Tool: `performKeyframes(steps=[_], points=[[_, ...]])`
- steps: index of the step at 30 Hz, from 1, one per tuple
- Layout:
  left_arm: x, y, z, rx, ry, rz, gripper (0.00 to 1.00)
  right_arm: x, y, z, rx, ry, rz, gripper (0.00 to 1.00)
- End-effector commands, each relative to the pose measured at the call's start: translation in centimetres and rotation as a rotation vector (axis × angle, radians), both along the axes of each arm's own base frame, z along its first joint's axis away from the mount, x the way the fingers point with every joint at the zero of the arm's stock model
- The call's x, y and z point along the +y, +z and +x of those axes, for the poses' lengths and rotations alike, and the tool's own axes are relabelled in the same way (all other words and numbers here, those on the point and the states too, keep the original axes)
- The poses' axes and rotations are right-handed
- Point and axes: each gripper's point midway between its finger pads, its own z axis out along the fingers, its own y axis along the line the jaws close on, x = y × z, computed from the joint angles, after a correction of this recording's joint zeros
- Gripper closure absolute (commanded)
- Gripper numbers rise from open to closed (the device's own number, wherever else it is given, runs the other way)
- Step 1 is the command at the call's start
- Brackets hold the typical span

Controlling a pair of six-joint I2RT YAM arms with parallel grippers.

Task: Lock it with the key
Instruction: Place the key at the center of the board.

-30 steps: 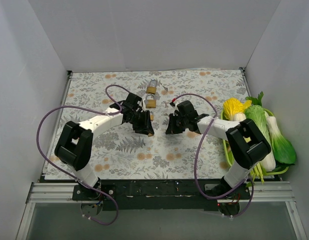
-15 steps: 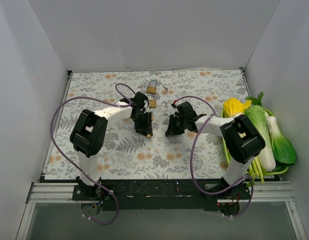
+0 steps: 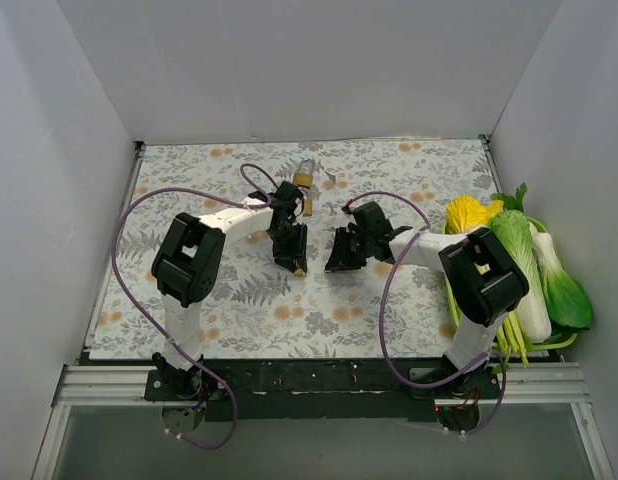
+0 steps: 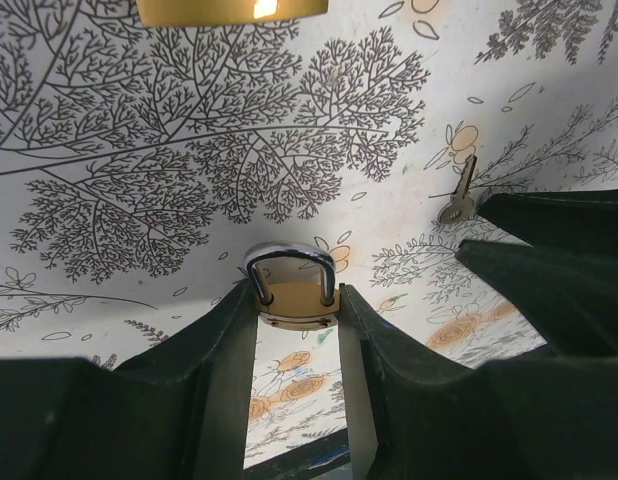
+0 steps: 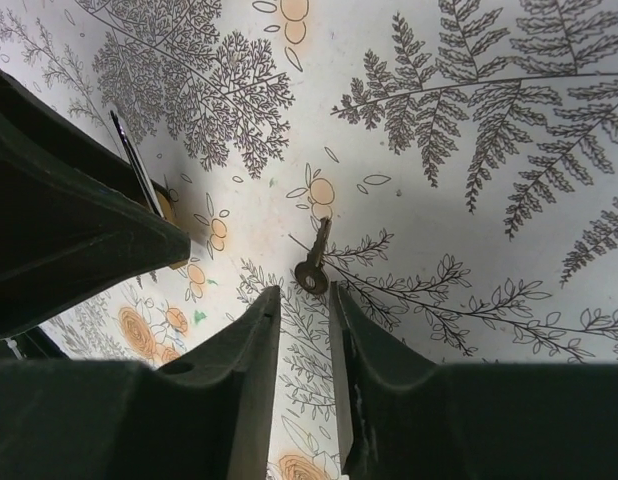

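Note:
The key (image 5: 314, 262) is a thin dull bronze key lying flat on the floral mat. It also shows in the left wrist view (image 4: 459, 195). My right gripper (image 5: 304, 292) is low over the mat with its jaws a narrow gap apart. The key's round head lies just beyond the fingertips and is not held. My left gripper (image 4: 294, 305) is shut on a small brass padlock (image 4: 292, 295), gripped at its sides with the steel shackle pointing away. In the top view the left gripper (image 3: 297, 262) and right gripper (image 3: 334, 262) face each other closely at mid-mat.
Two more brass padlocks lie behind the left gripper, one (image 3: 304, 176) farther back and one (image 3: 307, 207) partly hidden by the arm. The nearer one also shows in the left wrist view (image 4: 229, 8). A green tray (image 3: 455, 312) of vegetables stands at the right edge.
The left arm's elbow and forearm have swung right and towards the back while its gripper stayed by the small padlock. The right gripper has edged slightly left.

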Motion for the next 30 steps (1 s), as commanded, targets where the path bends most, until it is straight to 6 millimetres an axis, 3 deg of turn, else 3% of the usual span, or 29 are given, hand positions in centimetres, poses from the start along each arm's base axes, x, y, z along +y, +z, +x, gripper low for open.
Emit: performKeyframes(steps=[1,6,7,11,17,22,26,28,29,30], points=[[1.1,-2.0,0.6,-0.008,0.012,0.093,0.89,-0.5,0.2,-0.4,0.026,-0.005,-0.025,0.62],[1.5,-2.5,0.9,-0.005,0.019,0.119,0.78,-0.7,1.5,-0.5,-0.002,0.015,-0.021,0.37],[1.6,-2.7,0.8,-0.003,0.017,0.128,0.69,-0.9,2.1,-0.2,-0.024,0.014,-0.021,0.33],[2.0,-3.2,0.5,0.008,0.017,0.146,0.56,-1.0,4.0,0.1,-0.086,0.033,-0.01,0.16],[1.7,-3.1,0.6,0.01,0.014,0.133,0.4,-1.2,6.6,0.9,-0.176,0.048,0.019,0.09],[1.5,-1.7,1.3,-0.028,0.005,0.119,0.36,-1.1,9.5,1.8,-0.293,0.094,0.033,0.08],[1.1,2.5,3.6,-0.14,0.012,0.042,0.22,-1.1,13.0,2.9,-0.417,0.123,0.054,0.07],[-0.1,6.6,4.4,-0.207,-0.007,-0.082,0.02,-1.2,15.6,3.5,-0.516,0.151,0.062,0.07],[0.4,8.1,5.3,-0.226,0.007,-0.122,0.02,-1.2,16.5,3.7,-0.55,0.162,0.061,0.06],[0.1,11.0,6.3,-0.28,0.006,-0.177,0.02,-1.4,17.9,3.9,-0.597,0.17,0.06,0.06]])
